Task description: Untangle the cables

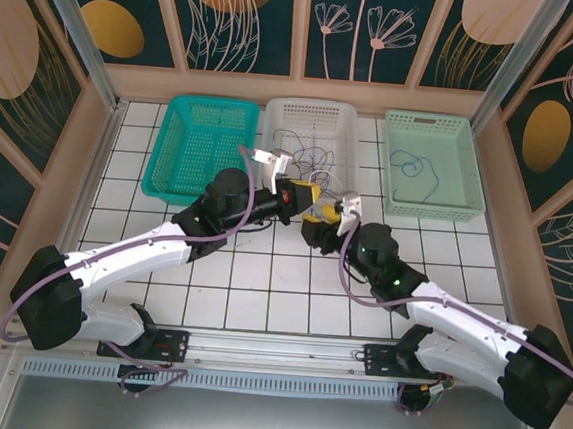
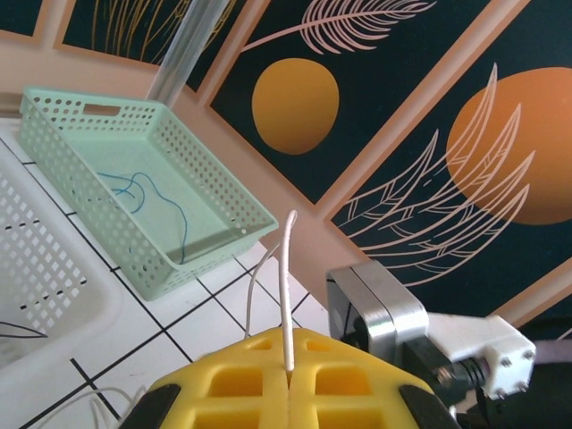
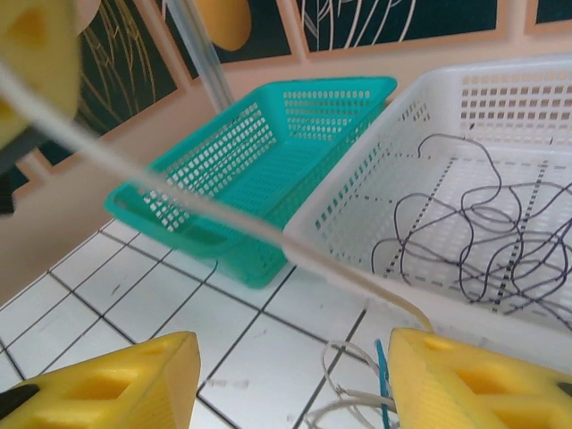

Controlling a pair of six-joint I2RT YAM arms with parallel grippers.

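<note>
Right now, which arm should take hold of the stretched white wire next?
Probably right. The right end effector is open, with the thin pale whitish wire stretched just above its yellow fingers; the left end effector is shut on that wire.

A thin pale whitish wire (image 2: 284,295) stands upright, pinched between the closed yellow left fingers (image 2: 232,384), and stretches across to one right finger (image 3: 474,384). Thin dark blue-black wires (image 3: 483,237) lie in loose tangled loops beyond the right fingers.
</note>
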